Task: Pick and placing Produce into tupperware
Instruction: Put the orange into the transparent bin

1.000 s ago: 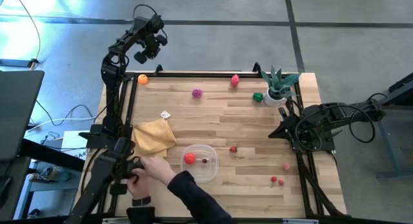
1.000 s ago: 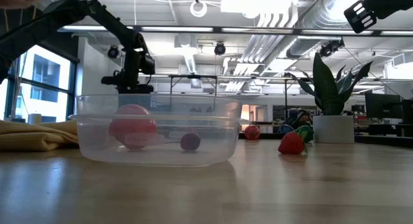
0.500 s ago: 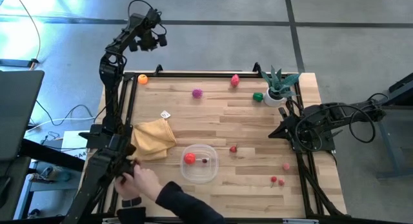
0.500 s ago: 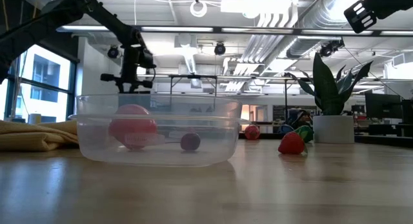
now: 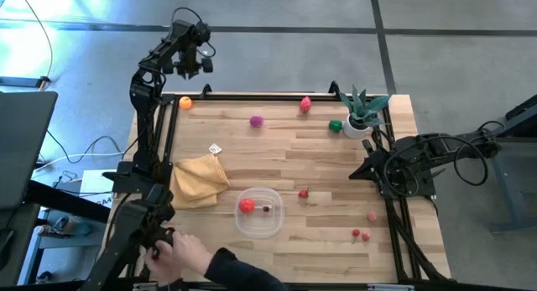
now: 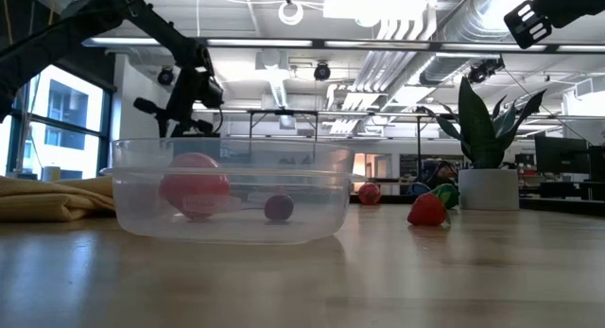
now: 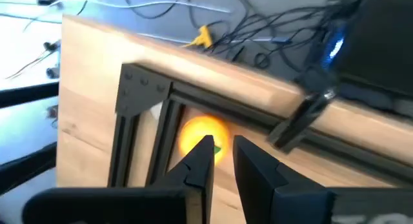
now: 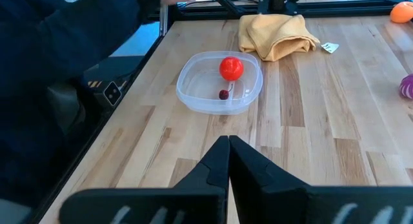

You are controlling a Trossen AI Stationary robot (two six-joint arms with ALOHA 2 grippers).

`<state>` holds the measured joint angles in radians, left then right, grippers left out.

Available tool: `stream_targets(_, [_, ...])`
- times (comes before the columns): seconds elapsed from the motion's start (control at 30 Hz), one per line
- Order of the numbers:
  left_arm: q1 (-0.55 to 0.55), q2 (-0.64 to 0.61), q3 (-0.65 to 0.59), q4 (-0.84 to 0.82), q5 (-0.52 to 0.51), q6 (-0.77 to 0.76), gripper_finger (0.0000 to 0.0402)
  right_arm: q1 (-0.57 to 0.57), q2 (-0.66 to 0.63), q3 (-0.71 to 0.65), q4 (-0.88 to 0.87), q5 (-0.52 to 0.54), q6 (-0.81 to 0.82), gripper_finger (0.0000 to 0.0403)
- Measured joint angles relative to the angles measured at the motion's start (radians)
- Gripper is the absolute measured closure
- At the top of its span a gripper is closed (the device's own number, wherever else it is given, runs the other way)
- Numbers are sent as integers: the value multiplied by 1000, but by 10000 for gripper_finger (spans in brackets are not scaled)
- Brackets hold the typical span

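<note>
Light wood slat table [image 5: 336, 169], black frame rail round it: my left gripper [image 5: 190, 60] is up over the far left corner, right arm parked.

Small round orange toy fruit [image 7: 203, 135] sits on the table just inside that corner; in the left wrist view it lies dead ahead past the fingertips [image 7: 203, 153], no long axis to align. Left fingers are a narrow slit apart, holding nothing, so I'd judge they must widen before descent. Right gripper [image 8: 229, 150] is shut, empty, pointing at the clear shallow plastic tupperware [image 5: 273, 226], which holds a red ball fruit [image 5: 246, 205] and a small dark one [image 5: 267, 209].
</note>
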<state>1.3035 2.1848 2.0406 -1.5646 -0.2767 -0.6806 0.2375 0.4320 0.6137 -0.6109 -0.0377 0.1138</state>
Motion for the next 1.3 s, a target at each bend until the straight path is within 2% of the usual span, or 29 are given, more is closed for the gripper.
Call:
stream_targets(0.03, [1,0,-27,-11,0,-23,362,0,0,0,0,0,0,402])
stream_targets(0.13, [-18,10,-30,1,-94,-87,383,-1,0,0,0,0,1,402])
stream_targets(0.23, [-16,7,-30,-7,-101,-114,398,-1,0,0,0,1,0,402])
stream_targets(0.3, [-14,9,-31,-5,-108,-110,395,-1,0,0,0,1,1,402])
stream_targets(0.6, [-43,32,-39,3,-84,41,398,-1,0,0,0,3,0,402])
stream_targets(0.77, [-53,50,-40,-7,-42,80,400,-1,0,0,0,3,0,402])
stream_targets(0.9, [-64,104,-41,-7,7,170,401,-1,0,0,0,3,0,402])
stream_targets(1.0, [-88,133,-41,-6,-50,203,401,-1,0,0,0,3,1,402])
stream_targets(1.07, [-88,143,-41,-7,-51,243,401,-1,0,0,0,3,0,402])
stream_targets(1.3, [-86,149,-46,-6,-77,240,401,-1,0,0,0,3,0,402])
